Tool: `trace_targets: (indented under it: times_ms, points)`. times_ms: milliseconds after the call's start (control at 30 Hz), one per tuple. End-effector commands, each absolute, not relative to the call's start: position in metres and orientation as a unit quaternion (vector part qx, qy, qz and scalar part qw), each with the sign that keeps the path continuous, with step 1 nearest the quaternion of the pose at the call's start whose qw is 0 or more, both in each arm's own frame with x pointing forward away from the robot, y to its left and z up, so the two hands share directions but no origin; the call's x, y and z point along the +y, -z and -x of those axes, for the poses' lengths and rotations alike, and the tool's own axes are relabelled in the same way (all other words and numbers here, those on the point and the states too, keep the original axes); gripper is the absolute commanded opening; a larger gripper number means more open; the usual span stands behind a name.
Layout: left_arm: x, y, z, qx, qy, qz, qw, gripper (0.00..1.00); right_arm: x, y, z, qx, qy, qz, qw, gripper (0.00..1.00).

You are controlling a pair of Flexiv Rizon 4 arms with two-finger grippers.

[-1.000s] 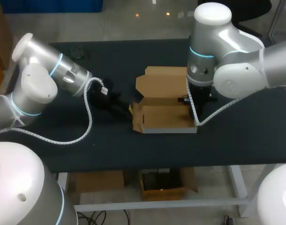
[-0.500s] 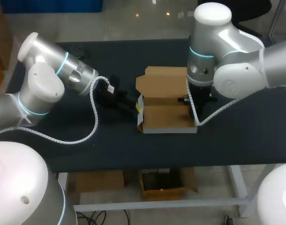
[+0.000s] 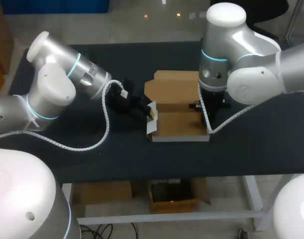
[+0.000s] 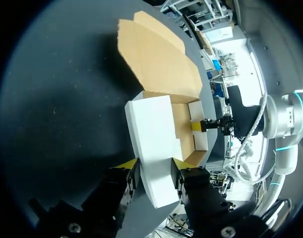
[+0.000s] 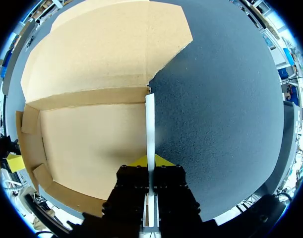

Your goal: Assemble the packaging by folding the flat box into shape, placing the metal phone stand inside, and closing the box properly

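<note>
Box (image 3: pixel 176 122), open and brown inside, sits at the middle of the dark table (image 3: pixel 251 144). The left end effector (image 4: pixel 155 163) clamps its white left wall, and the right end effector (image 5: pixel 150 159) pinches its thin right wall. The lid lies flat on the far side.

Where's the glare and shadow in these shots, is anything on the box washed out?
Head view: the box is evenly lit, no glare. Left wrist view: its white wall by the left gripper is nearly washed out. Right wrist view: a soft shadow lies on the box floor just ahead of the right gripper.
</note>
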State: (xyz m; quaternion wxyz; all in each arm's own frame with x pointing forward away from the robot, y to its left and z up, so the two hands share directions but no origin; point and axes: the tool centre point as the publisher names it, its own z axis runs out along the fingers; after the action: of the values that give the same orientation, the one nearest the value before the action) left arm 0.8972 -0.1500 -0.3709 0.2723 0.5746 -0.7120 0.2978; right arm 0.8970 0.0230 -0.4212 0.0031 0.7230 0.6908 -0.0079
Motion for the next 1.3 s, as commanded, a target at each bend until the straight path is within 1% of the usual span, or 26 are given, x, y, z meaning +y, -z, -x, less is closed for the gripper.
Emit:
trace_targets:
  times_ms: [33, 267, 700, 1300]
  points:
    - [-0.156, 0.369, -0.898, -0.714, -0.292, -0.576, 0.269, 0.43, 0.024, 0.421, -0.897, 0.691, 0.010, -0.723, 0.003, 0.00]
    - [-0.161, 0.367, -0.898, -0.719, -0.287, -0.577, 0.262, 0.42, 0.024, 0.421, -0.897, 0.691, 0.010, -0.723, 0.003, 0.00]
    - [-0.168, 0.370, -0.900, -0.721, -0.257, -0.605, 0.217, 0.41, 0.024, 0.421, -0.897, 0.691, 0.010, -0.723, 0.003, 0.00]
    - [-0.175, 0.378, -0.904, -0.718, -0.185, -0.660, 0.120, 0.40, 0.024, 0.421, -0.897, 0.691, 0.010, -0.723, 0.003, 0.00]
